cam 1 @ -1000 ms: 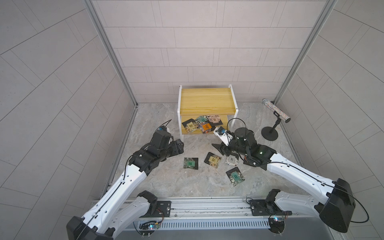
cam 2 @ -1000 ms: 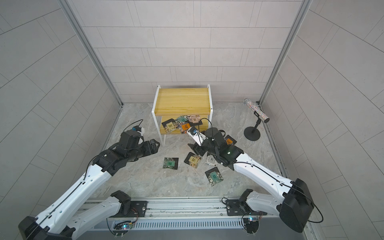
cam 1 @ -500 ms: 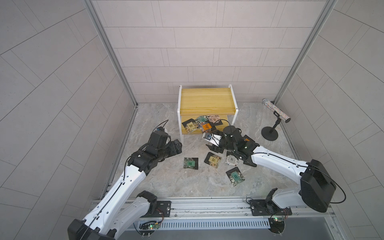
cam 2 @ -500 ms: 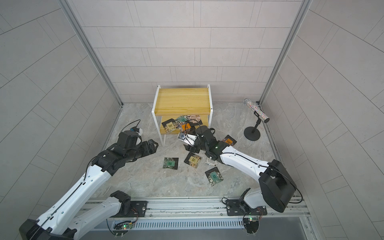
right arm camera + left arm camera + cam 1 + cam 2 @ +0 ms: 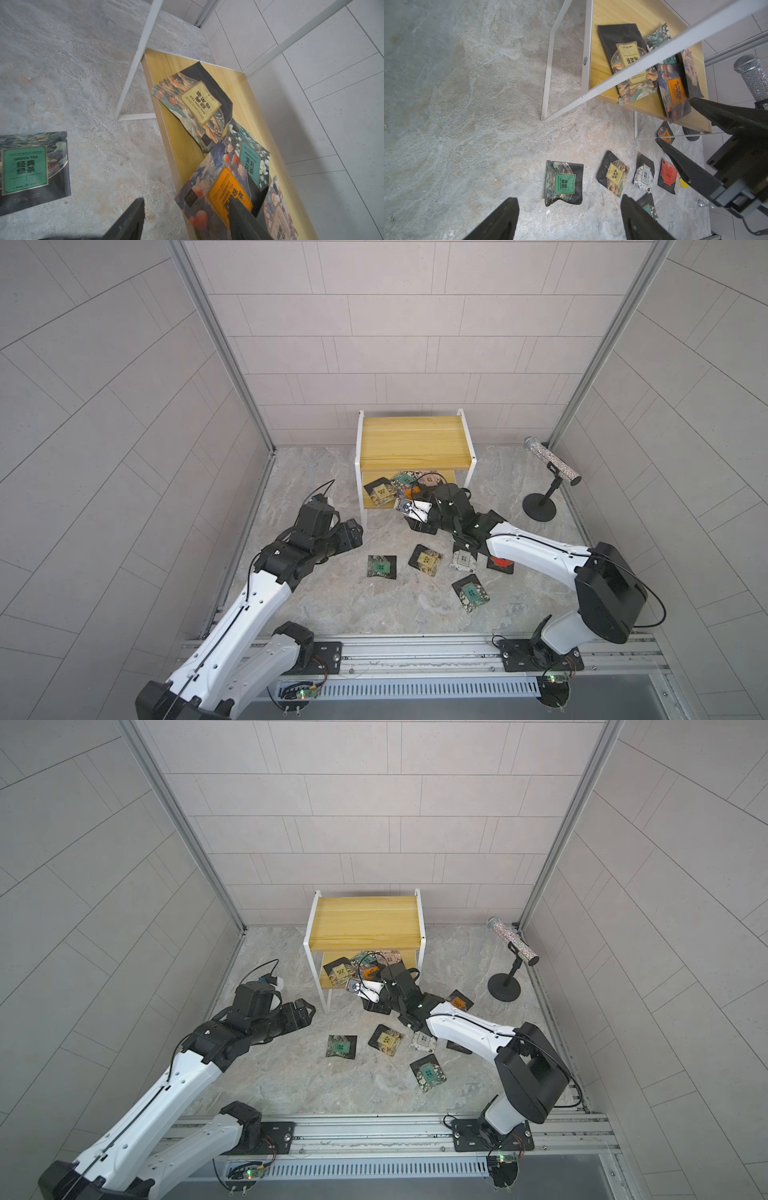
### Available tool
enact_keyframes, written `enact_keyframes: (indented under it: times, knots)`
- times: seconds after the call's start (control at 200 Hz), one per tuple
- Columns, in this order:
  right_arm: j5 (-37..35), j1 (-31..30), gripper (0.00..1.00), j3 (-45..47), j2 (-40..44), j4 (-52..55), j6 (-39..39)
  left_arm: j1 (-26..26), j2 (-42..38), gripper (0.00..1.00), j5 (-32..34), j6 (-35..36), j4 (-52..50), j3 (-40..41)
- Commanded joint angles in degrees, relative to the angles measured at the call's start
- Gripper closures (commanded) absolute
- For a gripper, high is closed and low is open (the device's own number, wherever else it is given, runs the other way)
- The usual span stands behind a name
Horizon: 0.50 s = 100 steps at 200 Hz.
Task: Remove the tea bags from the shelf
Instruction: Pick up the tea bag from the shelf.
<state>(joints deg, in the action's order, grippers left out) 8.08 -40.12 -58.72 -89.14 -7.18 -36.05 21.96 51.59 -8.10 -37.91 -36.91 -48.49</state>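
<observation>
Orange-label tea bag [image 5: 222, 187] lies on shelf [image 5: 176, 145] lower board. Its near end overhangs board's near edge; long axis runs near-to-far, slightly slanted. Right gripper [image 5: 186, 200] sits at that overhang: fingers moderately parted, empty, one above label, other outside board edge over counter [image 5: 83, 83]. Other tea bags [image 5: 199, 99] lie farther in on same board. Left gripper [image 5: 569, 198] wide, empty, left of shelf, well apart. Judgement: right arm nearer.
</observation>
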Motion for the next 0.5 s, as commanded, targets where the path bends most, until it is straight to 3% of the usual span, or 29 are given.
enact_keyframes:
  times: [0.0, 0.495]
  knots:
    - [-2.04, -0.39, 0.34, -1.42, -1.51, -0.52, -1.39, -0.49, -1.13, 0.15, -0.33, 0.56, -0.87, 0.67]
    - [-4.77, -0.55, 0.63, 0.40, -1.05, -1.16, -0.60, -1.11, -0.76, 0.15, -1.02, 0.56, -0.36, 0.94]
